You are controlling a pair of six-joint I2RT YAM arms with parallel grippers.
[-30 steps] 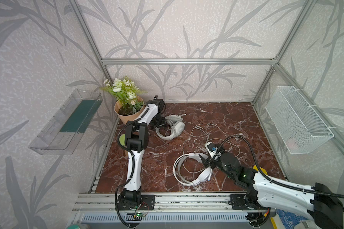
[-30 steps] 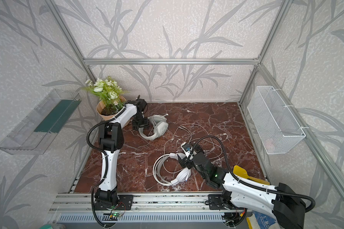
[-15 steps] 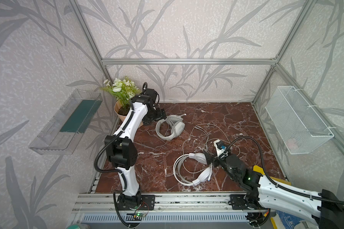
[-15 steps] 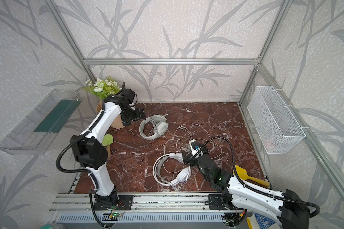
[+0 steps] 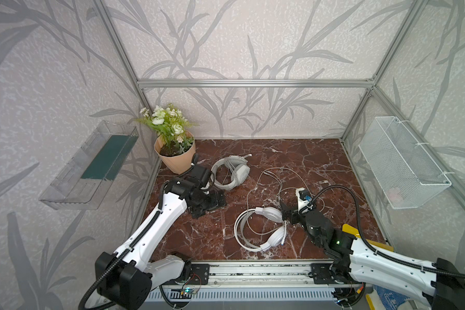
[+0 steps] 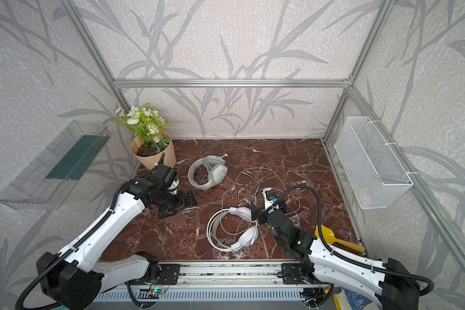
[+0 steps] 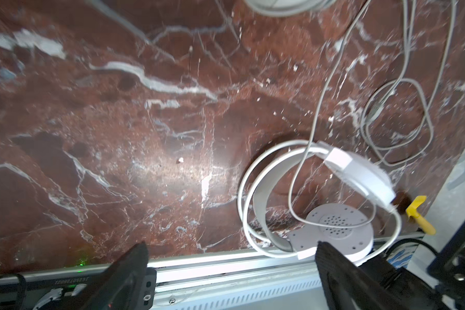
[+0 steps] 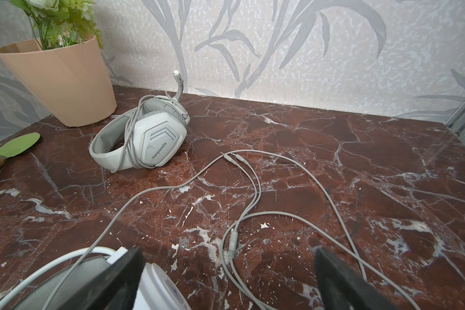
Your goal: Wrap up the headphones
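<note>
You're at a lab robot cell; alu frame + wallpaper panels behind flower pot; arm-base rail opposite the pot.

Top views: bright, even, diffuse light; I see only soft short shadows on the marble floor. Frame posts splay toward the corners. Left wrist view smeared, pale glare patch mid-floor. Right wrist view sharp.

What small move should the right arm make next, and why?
Probably lower the open right hand onto the loose cable lying just ahead of it, and close. The greyish headset already has its cable wound round it, while the glossy white headset has its cable sprawled unwrapped across the table.
</note>
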